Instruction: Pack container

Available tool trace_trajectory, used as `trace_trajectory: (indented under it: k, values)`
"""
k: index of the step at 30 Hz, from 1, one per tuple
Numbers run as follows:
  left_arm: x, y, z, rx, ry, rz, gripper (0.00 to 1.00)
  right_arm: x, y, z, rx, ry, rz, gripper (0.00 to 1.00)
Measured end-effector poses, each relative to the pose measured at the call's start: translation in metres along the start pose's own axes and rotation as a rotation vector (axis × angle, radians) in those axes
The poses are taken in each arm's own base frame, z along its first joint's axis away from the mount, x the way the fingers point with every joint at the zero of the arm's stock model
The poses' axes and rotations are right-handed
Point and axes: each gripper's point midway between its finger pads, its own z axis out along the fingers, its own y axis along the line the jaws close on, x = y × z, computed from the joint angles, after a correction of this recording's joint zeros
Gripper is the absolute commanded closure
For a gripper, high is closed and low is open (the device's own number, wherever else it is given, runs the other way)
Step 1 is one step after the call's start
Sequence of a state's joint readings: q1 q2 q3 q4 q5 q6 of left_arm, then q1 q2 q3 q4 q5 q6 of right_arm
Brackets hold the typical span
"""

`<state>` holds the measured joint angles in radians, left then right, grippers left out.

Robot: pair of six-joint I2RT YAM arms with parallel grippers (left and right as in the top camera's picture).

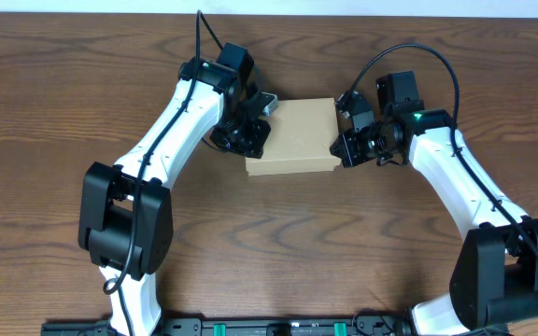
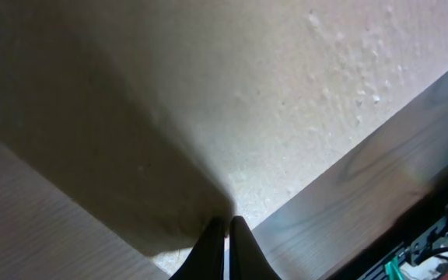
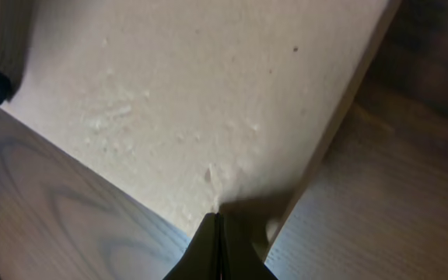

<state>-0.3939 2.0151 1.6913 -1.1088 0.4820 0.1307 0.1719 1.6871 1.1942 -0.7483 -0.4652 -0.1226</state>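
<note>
The container point(image 1: 292, 137) is a plain tan cardboard box lying flat in the middle of the table with its lid down. My left gripper point(image 1: 261, 133) rests at the box's left edge, and my right gripper point(image 1: 341, 147) at its right edge. In the left wrist view the shut fingertips point(image 2: 225, 222) press on the box's pale top point(image 2: 286, 93). The right wrist view shows my right gripper point(image 3: 216, 216) shut too, its tips touching the lid point(image 3: 201, 93) near a corner. Nothing is held between either pair of fingers. What is inside the box is hidden.
The brown wooden table point(image 1: 82, 84) surrounds the box on all sides. A black rail with green connectors point(image 1: 278, 327) runs along the near edge between the two arm bases. No other loose objects show.
</note>
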Motion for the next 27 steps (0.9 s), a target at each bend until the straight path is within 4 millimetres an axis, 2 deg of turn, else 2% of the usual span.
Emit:
trace_trajectory:
  k: [4, 7, 9, 11, 13, 15, 17, 20, 24, 26, 27]
  values:
    - [0.001, -0.001, -0.012, -0.026, -0.029, -0.011, 0.94, 0.007, 0.004, -0.012, 0.012, 0.047, 0.025, 0.99]
    - [0.006, -0.009, -0.045, -0.074, -0.103, -0.005, 0.94, -0.001, 0.013, -0.035, 0.023, 0.013, 0.012, 0.99]
    - [0.014, -0.024, -0.083, -0.104, -0.188, 0.018, 0.94, -0.013, 0.026, -0.065, 0.038, -0.068, -0.022, 0.99]
    - [0.028, -0.042, -0.116, -0.125, -0.262, 0.044, 0.94, -0.015, 0.04, -0.094, 0.044, -0.132, -0.049, 0.98]
    - [0.047, -0.066, -0.145, -0.141, -0.348, 0.094, 0.94, -0.008, 0.058, -0.127, 0.048, -0.195, -0.076, 0.99]
    - [0.074, -0.088, -0.158, -0.15, -0.422, 0.151, 0.94, 0.005, 0.076, -0.157, 0.053, -0.267, -0.107, 0.98]
    - [0.102, -0.104, -0.152, -0.141, -0.484, 0.201, 0.94, 0.023, 0.087, -0.173, 0.052, -0.328, -0.135, 0.99]
    - [0.136, -0.107, -0.118, -0.111, -0.528, 0.236, 0.94, 0.062, 0.091, -0.169, 0.047, -0.383, -0.142, 0.98]
    - [0.173, -0.087, -0.057, -0.09, -0.5, 0.22, 0.95, 0.113, 0.081, -0.132, 0.022, -0.404, -0.064, 0.99]
    - [0.187, -0.077, -0.038, -0.071, -0.512, 0.205, 0.94, 0.133, 0.077, -0.115, -0.003, -0.418, -0.012, 0.99]
    - [0.189, -0.076, -0.036, -0.069, -0.517, 0.202, 0.94, 0.137, 0.076, -0.112, -0.009, -0.424, 0.001, 0.99]
